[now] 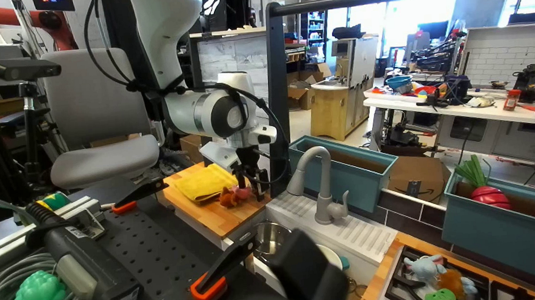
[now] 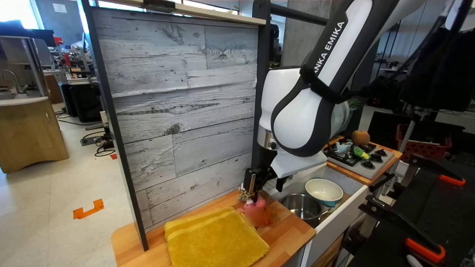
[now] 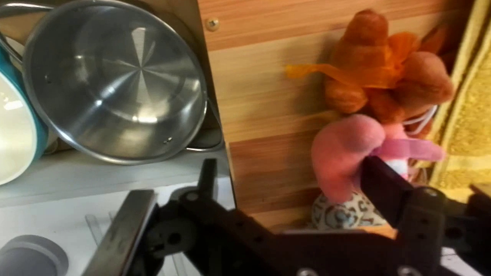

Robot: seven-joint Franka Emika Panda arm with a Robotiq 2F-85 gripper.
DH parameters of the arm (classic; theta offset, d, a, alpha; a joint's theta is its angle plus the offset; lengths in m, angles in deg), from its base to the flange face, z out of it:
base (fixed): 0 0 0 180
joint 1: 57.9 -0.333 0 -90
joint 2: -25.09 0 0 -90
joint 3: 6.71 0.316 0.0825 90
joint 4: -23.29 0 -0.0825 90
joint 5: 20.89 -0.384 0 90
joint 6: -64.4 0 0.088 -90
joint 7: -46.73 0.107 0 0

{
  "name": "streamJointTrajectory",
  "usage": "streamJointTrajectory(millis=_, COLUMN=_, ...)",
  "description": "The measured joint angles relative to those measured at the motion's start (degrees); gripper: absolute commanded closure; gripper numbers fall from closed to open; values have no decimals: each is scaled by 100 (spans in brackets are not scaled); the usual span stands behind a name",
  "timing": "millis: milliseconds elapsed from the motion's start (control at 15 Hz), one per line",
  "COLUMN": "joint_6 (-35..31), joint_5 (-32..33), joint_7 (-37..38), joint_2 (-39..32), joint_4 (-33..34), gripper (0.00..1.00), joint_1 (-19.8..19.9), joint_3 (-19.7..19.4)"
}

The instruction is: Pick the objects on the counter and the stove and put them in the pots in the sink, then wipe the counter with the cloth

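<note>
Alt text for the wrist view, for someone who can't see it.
Open jaws show at the bottom, one side in front of a pink plush toy on a wooden counter. Near it lie a brown toy with orange ribbon, a spotted item and, at right, a yellow cloth. At left are a steel pot and part of a teal-and-white bowl.

On the wooden counter (image 3: pixel 264 92), a pink plush (image 3: pixel 339 153) and spotted toy (image 3: pixel 335 214) lie by the hand (image 3: pixel 289 163); a brown plush (image 3: pixel 362 57) and yellow cloth (image 2: pixel 217 239) lie farther from it.
</note>
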Motion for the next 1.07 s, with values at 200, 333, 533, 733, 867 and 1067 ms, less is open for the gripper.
streamJointTrajectory(millis=200, joint_6=-210, joint_5=-2, joint_7=-92, joint_2=5, joint_4=-64, gripper=0, joint_1=-24, joint_3=100)
streamJointTrajectory(millis=333, joint_6=-215, joint_5=-2, joint_7=-136, joint_2=3, joint_4=-60, gripper=25, joint_1=-37, joint_3=144)
streamJointTrajectory(millis=533, joint_6=-172, joint_5=-2, joint_7=-140, joint_2=-57, joint_4=22, gripper=42, joint_1=-51, joint_3=145)
streamJointTrajectory(millis=733, joint_6=-168, joint_5=-2, joint_7=-140, joint_2=-152, joint_4=137, gripper=66, joint_1=-68, joint_3=145)
streamJointTrajectory(millis=867, joint_6=-168, joint_5=-2, joint_7=-140, joint_2=-192, joint_4=224, gripper=80, joint_1=-98, joint_3=145)
streamJointTrajectory(millis=1067, joint_6=-168, joint_5=-2, joint_7=-140, joint_2=-259, joint_4=384, gripper=100, joint_1=-166, joint_3=151)
